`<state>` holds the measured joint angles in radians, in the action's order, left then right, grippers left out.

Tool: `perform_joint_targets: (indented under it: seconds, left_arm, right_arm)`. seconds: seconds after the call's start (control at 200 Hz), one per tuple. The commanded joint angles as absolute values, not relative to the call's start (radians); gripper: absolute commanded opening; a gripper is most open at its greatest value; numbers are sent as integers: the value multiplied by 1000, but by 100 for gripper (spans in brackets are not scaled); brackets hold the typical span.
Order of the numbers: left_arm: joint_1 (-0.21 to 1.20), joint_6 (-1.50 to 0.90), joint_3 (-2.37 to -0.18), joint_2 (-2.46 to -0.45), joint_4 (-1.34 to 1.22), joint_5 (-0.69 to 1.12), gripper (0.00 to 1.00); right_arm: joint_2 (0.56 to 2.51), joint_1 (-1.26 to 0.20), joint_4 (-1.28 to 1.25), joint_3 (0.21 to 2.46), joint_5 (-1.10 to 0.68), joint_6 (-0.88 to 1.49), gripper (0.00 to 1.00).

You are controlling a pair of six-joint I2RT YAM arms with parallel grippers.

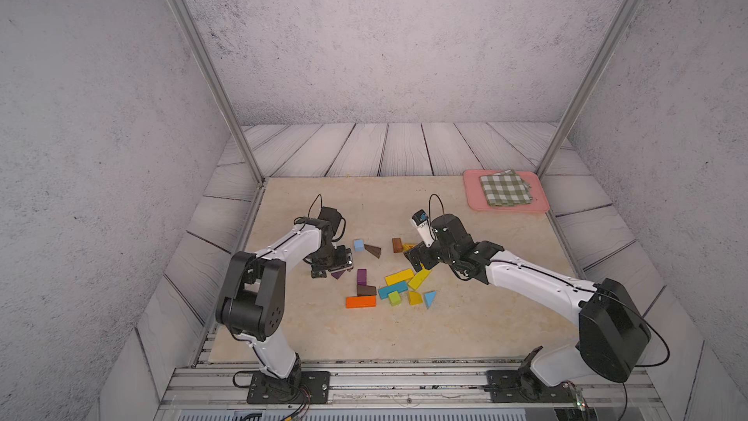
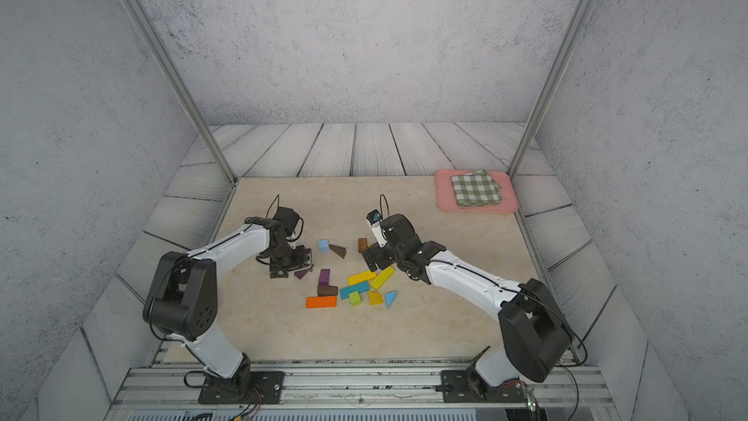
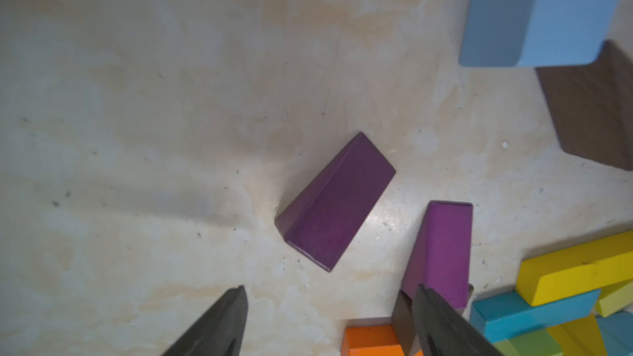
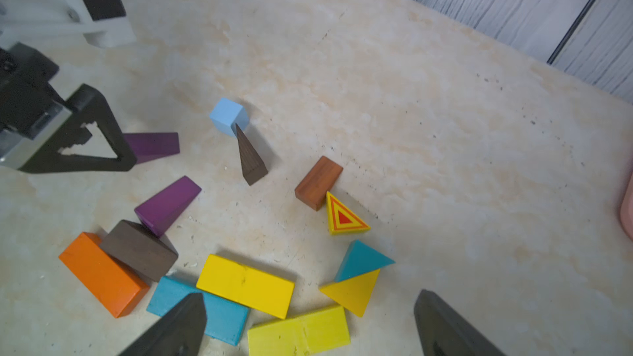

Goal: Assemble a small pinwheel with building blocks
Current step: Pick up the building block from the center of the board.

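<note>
Counting two purple wedges [image 4: 168, 205] [image 4: 152, 145], one orange bar [image 4: 102, 275], one light-blue cube [image 4: 227, 116].

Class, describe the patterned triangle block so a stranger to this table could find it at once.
On the beige table, find the reddish-brown block on the far side of the scattered blocks. Right beside it sits a small yellow triangle. Unlike the plain yellow triangle and teal triangle nearby, its face shows nested orange and red triangles.

Painted wooden building blocks [image 4: 245, 285], smooth with a soft gloss; the purple wedge [image 3: 337, 203] shows sheen, the dark brown wedge [image 4: 251, 160] visible grain. The beige surface [image 3: 171, 97] looks like mottled, polished stone. The checked cloth [image 1: 505, 188] is woven fabric; the pink tray [image 1: 472, 192], smooth matt plastic.
</note>
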<state>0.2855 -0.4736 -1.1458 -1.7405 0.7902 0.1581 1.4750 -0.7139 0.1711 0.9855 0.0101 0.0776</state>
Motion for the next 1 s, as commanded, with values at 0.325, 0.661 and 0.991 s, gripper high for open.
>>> perform_joint_targets:
  seconds: [0.325,0.661,0.991]
  left_arm:
    - [289,-425,-1200,-1846,793,96,78]
    - [296,-421,-1195,-1876,749,144,68]
    - [299,-437,-1186,-1850,752,178,45]
  right_arm:
    - [1440,-701,169,924,-15,107,99]
    - [1437,-685,156,911,-29,127,99]
    - [1440,-679,158,908,-34,130,99]
